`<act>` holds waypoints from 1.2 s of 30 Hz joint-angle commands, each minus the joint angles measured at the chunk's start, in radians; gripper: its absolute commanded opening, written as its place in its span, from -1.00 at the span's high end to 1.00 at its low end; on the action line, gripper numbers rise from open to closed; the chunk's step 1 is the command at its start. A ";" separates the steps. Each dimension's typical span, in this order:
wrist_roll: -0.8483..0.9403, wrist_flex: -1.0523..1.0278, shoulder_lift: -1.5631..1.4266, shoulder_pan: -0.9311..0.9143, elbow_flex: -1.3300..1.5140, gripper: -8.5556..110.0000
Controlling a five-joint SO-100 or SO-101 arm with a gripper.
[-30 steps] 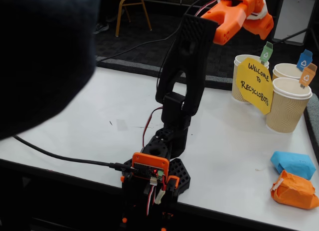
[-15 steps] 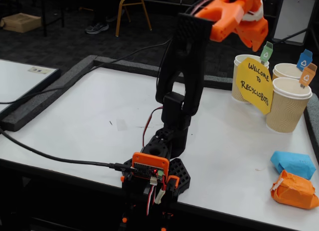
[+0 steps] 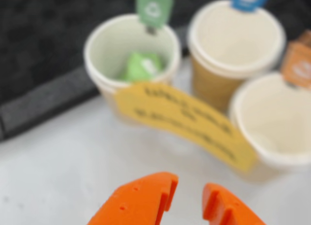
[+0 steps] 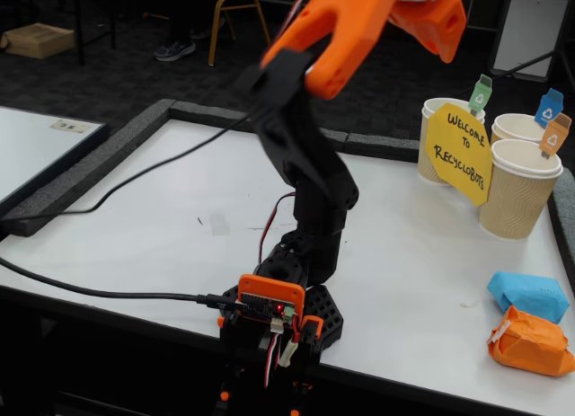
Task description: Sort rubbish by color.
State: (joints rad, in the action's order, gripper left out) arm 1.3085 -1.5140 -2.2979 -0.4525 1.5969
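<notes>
Wrist view: we look down past the gripper (image 3: 189,200) tips at the bottom edge, close and blurred, onto three cups (image 3: 131,52) and the yellow sign (image 3: 187,125). Fixed view: we stand at the table's near edge behind the arm base (image 4: 274,317), angled down, farther back. Both views share the cups (image 4: 521,187), the sign (image 4: 458,153) and the white tabletop (image 4: 180,227).
</notes>
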 commanded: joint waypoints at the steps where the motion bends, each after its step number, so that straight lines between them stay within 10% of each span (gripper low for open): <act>1: -0.012 -0.038 -0.252 -0.057 0.075 0.85; 36: -0.014 -0.107 -0.443 -0.408 0.264 0.85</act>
State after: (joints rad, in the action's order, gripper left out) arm 1.3085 -1.6521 -2.7520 -0.7670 1.8699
